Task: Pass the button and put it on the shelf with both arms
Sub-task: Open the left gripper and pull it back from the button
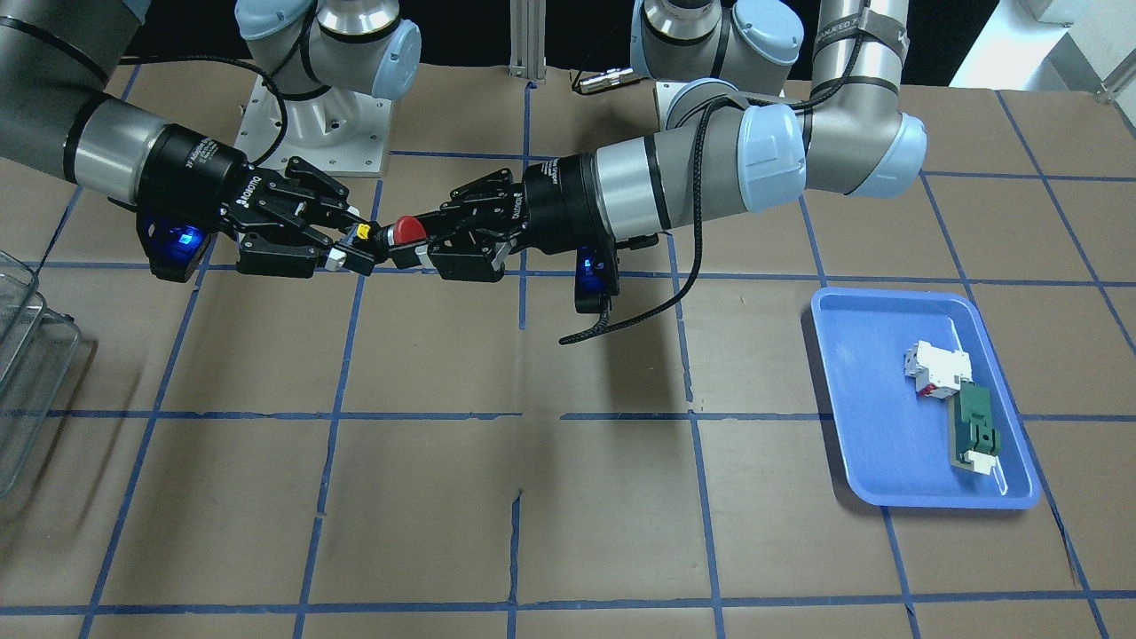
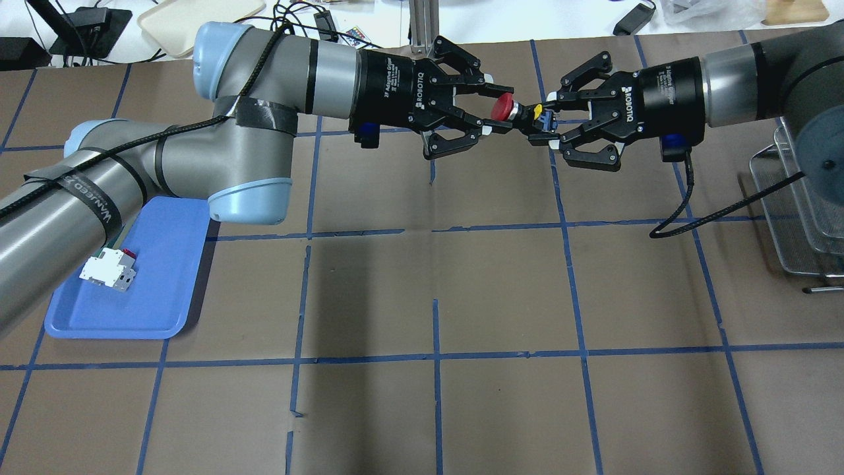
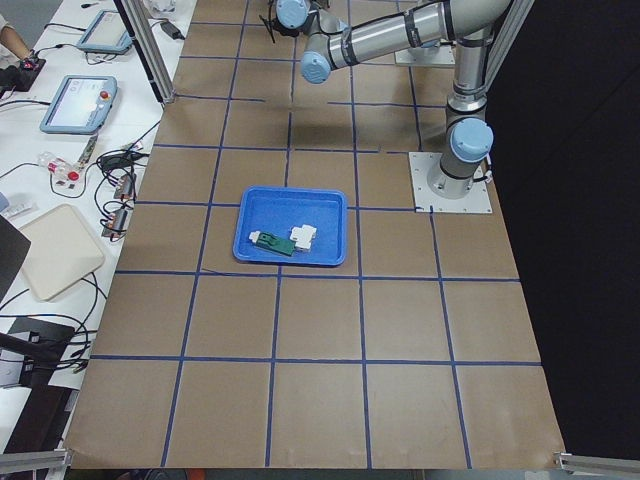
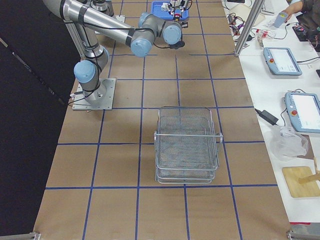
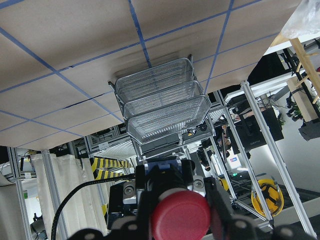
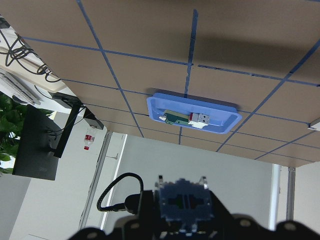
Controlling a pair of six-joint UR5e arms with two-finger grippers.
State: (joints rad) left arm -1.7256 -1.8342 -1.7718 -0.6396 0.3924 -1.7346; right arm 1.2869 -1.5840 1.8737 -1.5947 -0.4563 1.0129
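The button hangs in the air over the table's far middle, between my two grippers. Its red cap points into my left gripper, whose fingers lie on either side of the cap. Its yellow mark and blue base sit between the fingers of my right gripper, which closes on that end. The left wrist view shows the red cap head-on. The right wrist view shows the blue base. The shelf, a wire tiered rack, stands at the table's right end, well away from both grippers.
A blue tray lies on the robot's left side under the left arm. It holds a white block-shaped component and a green flat component. A black cable loops below the left wrist.
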